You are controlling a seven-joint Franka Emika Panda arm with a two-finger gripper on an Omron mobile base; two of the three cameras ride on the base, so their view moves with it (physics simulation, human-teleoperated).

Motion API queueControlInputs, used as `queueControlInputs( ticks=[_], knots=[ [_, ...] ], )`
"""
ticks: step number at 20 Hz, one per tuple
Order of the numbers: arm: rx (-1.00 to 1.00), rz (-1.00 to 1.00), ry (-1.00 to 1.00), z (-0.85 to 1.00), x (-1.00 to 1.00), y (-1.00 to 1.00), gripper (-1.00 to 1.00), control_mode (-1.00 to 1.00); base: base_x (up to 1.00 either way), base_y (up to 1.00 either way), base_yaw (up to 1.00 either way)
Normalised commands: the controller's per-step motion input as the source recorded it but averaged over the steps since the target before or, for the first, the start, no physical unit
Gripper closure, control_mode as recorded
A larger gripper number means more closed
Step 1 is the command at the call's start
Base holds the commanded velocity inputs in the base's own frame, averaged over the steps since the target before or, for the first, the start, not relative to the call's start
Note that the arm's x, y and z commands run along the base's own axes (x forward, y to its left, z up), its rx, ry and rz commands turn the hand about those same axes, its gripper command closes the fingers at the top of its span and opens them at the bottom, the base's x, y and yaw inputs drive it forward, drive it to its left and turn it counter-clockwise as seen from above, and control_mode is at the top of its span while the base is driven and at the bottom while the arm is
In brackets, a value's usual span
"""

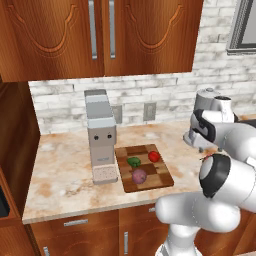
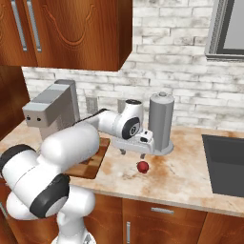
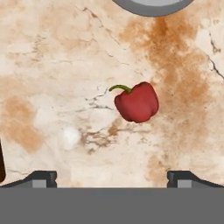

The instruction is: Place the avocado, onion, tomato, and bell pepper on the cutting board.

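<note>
I'm looking at a home kitchen: carved wooden wall cabinets (image 1: 100, 35) hang above a marbled beige countertop (image 1: 65, 170), backed by whitewashed brick. On that countertop I see a coffee machine (image 1: 101, 135), a checkered cutting board (image 1: 160, 177) beside it, and a dark sink (image 2: 224, 162) at the counter's far right, under a window (image 2: 228, 28).

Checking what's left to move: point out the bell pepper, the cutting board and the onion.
bell pepper (image 3: 138, 103), hand view, middle of its red body.
cutting board (image 1: 162, 175), left base view, bare wood near its right edge.
onion (image 1: 139, 175), left base view, its middle.
</note>
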Motion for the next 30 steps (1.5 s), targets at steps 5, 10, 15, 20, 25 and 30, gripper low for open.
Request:
queueControlInputs(
  ticks=[5,10,15,20,25,30],
  knots=[
    [0.0,0.04,0.04,-0.29,0.28,-0.22,-1.0,-1.0,0.0,0.0,0.0],
    [0.0,0.04,0.05,-0.31,0.28,-0.16,-1.0,-1.0,0.0,0.0,0.0],
    [0.0,0.04,0.05,-0.35,0.27,-0.17,-1.0,-1.0,0.0,0.0,0.0],
    [0.01,0.04,0.02,-0.32,0.21,-0.17,-1.0,-1.0,0.0,0.0,0.0],
    [0.03,0.03,0.05,-0.41,0.03,-0.05,-1.0,-1.0,0.0,0.0,0.0],
    [0.06,0.01,0.1,-0.48,0.0,0.0,1.0,-1.0,0.0,0.0,0.0]
  ],
)
